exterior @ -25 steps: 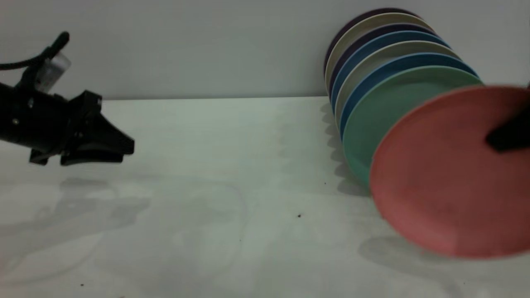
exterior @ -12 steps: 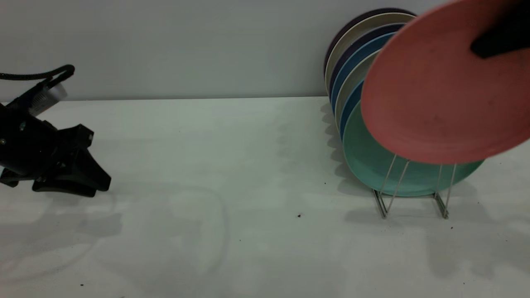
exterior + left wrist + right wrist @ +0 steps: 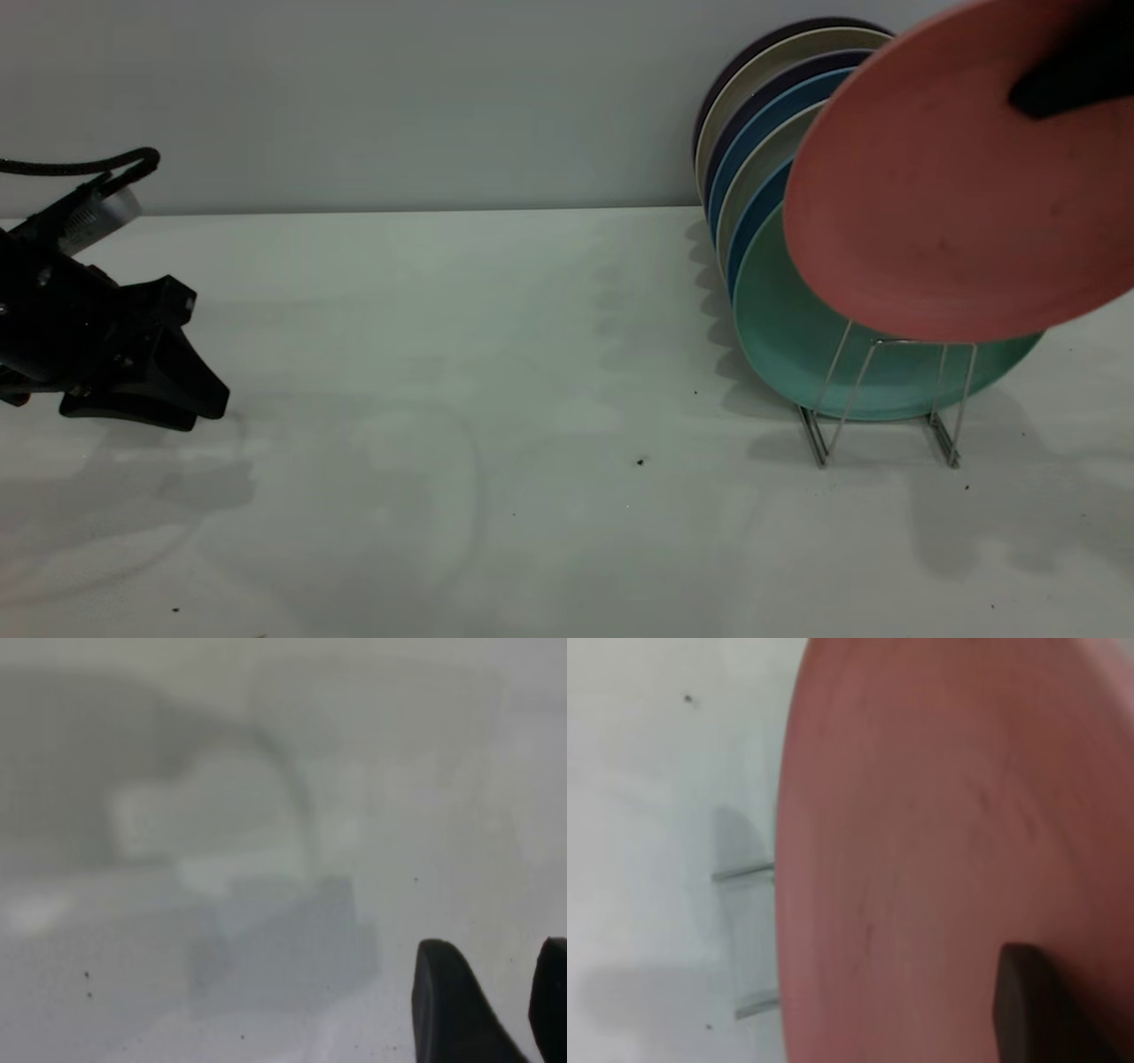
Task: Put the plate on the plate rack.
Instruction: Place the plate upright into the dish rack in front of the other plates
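Note:
The salmon-pink plate (image 3: pixel 930 204) hangs tilted in the air, above and in front of the front end of the silver wire plate rack (image 3: pixel 886 390). Its lower edge is just over the front dividers. My right gripper (image 3: pixel 1054 89) is shut on the plate's upper right rim; one dark finger (image 3: pixel 1028 1001) lies on the plate's face (image 3: pixel 921 833). Two rack wires (image 3: pixel 744 873) show beside the plate. My left gripper (image 3: pixel 177 399) is low over the table at the far left, open and empty, its fingertips (image 3: pixel 443 992) above bare table.
A teal-green plate (image 3: pixel 788 337) stands in the rack directly behind the pink one. Several blue, beige and dark plates (image 3: pixel 753 133) stand behind it, reaching the back wall. The white table (image 3: pixel 487 399) lies between the two arms.
The right gripper lifted the pink plate from low in front of the rack to above it, then shifted it slightly right. The left gripper sank and drew back to the left.

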